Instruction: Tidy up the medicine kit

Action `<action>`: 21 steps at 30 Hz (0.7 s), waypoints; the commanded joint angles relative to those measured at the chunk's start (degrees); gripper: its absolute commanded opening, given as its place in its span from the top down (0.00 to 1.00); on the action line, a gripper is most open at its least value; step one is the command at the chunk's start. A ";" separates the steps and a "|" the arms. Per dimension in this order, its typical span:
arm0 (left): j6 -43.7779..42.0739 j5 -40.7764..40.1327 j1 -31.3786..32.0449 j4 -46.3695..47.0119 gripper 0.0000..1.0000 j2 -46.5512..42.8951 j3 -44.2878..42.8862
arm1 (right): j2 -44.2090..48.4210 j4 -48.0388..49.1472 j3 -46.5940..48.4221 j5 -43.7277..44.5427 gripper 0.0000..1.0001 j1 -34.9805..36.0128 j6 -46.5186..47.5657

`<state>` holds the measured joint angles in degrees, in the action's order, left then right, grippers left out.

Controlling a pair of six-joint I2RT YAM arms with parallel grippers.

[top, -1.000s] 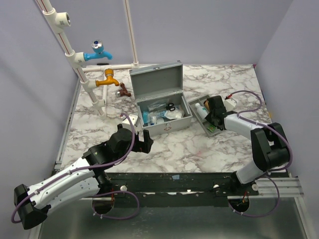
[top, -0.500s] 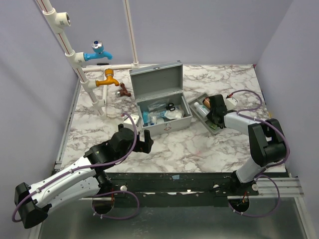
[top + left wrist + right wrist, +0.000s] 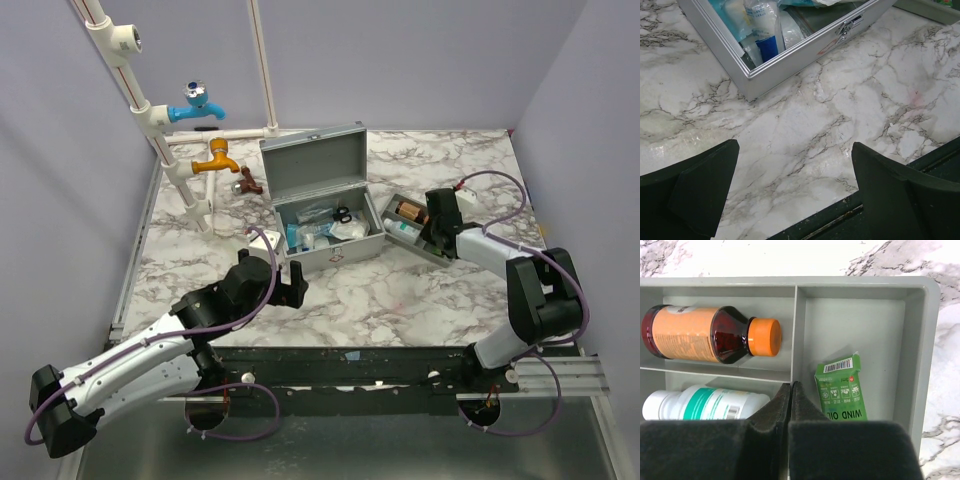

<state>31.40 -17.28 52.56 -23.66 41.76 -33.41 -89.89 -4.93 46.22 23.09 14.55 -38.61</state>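
The medicine kit [image 3: 325, 215] is a grey metal box standing open mid-table, lid [image 3: 313, 160] up, with scissors and packets inside. Its front latch corner shows in the left wrist view [image 3: 790, 55]. The removable grey tray [image 3: 392, 228] lies on the table right of the box. My right gripper [image 3: 432, 232] is shut on the tray's middle divider [image 3: 796, 335]. The tray [image 3: 925, 340] holds a brown bottle with an orange cap [image 3: 705, 335], a white bottle [image 3: 705, 402] and a green box [image 3: 842, 390]. My left gripper [image 3: 290, 285] is open and empty over bare marble in front of the box [image 3: 795, 185].
White pipes with a blue tap [image 3: 195, 105] and an orange tap [image 3: 218, 158] stand at back left, with a small brown fitting [image 3: 248, 183] beside them. The table's dark front edge [image 3: 880, 200] runs just below my left fingers. Walls close the sides.
The tray has gone from tilted to lying flatter, turned so the brown bottle shows, and my right gripper has shifted a little back with it. The left arm has barely moved.
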 commanded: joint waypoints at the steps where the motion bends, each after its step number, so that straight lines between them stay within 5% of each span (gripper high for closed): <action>1: -0.55 1.39 -0.35 0.52 0.01 -0.22 -0.77 | -0.63 -0.19 3.48 -2.18 0.99 -0.22 4.22; 7: -0.42 1.72 -0.30 0.63 0.01 -1.92 0.10 | -4.27 -3.79 5.76 -2.07 0.99 -0.29 6.73; 10: -0.37 2.29 -0.35 0.88 0.01 -2.32 0.26 | -5.39 -4.62 6.36 -1.48 0.87 -0.23 7.00; 21: -0.46 3.37 -0.35 1.07 0.01 -2.12 0.23 | -10.12 -6.36 9.45 -0.55 0.79 -0.50 6.52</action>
<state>31.31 -15.55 52.56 -23.40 40.07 -33.41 -97.91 -10.04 53.56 22.04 14.46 -32.40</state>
